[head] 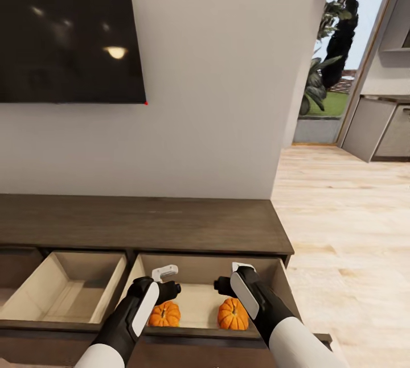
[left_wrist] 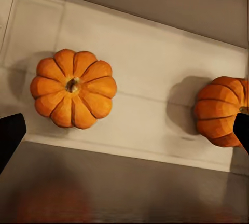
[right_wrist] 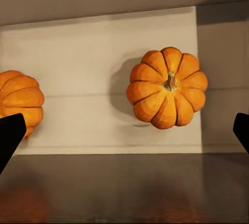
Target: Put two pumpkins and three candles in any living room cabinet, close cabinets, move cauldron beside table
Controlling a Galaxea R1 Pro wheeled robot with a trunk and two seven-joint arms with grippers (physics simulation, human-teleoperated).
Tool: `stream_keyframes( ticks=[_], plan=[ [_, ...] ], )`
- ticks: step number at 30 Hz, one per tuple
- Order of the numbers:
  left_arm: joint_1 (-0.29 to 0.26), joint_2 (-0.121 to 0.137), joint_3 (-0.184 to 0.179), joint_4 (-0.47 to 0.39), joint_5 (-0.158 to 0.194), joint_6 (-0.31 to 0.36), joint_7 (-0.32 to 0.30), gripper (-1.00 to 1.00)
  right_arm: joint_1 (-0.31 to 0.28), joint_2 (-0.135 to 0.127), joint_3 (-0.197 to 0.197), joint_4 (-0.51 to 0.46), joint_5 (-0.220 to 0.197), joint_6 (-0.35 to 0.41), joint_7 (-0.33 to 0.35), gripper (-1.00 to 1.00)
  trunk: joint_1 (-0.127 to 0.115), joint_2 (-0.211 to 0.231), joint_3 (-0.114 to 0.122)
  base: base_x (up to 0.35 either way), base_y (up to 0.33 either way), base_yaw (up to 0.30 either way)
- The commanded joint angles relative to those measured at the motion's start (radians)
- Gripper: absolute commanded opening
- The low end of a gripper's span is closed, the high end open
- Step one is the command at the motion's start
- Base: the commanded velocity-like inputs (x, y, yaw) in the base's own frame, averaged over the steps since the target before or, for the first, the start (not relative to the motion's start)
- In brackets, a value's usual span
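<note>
The dark-brown cabinet (head: 142, 223) stands against the wall with two drawers pulled out. Both orange pumpkins lie in the right-hand drawer (head: 199, 332), on its pale floor: one at the left (head: 164, 314) (left_wrist: 73, 88) (right_wrist: 18, 102), the other at the right (head: 233, 314) (left_wrist: 220, 111) (right_wrist: 167, 87). My left gripper (head: 169, 288) (left_wrist: 124, 136) hovers open above the left pumpkin, holding nothing. Above the right pumpkin my right gripper (head: 223, 285) (right_wrist: 124, 136) is open too, and empty. The candles, cauldron and table are out of view.
The left drawer (head: 62, 294) is open with a bare beige inside. A dark TV (head: 68, 27) hangs on the wall above the cabinet. Light wood floor (head: 341, 231) stretches to the right toward a doorway (head: 341, 61) and grey kitchen units (head: 381, 129).
</note>
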Motion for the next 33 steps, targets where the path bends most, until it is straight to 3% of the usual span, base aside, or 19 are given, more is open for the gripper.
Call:
stream_keyframes(
  ticks=[1,33],
  plan=[
    [0.0,0.001,0.0,0.0,0.0,0.0,0.0,1.0,0.0,0.0,0.0,0.0,0.0,0.0,0.0,1.0,-0.004,0.007,0.003,-0.203,0.0,0.0],
    [0.0,-0.001,0.001,0.0,0.0,0.0,0.001,1.0,0.0,0.0,0.0,-0.002,-0.008,-0.057,-0.001,1.0,-0.127,0.231,0.103,-0.079,0.0,0.0]
  ],
)
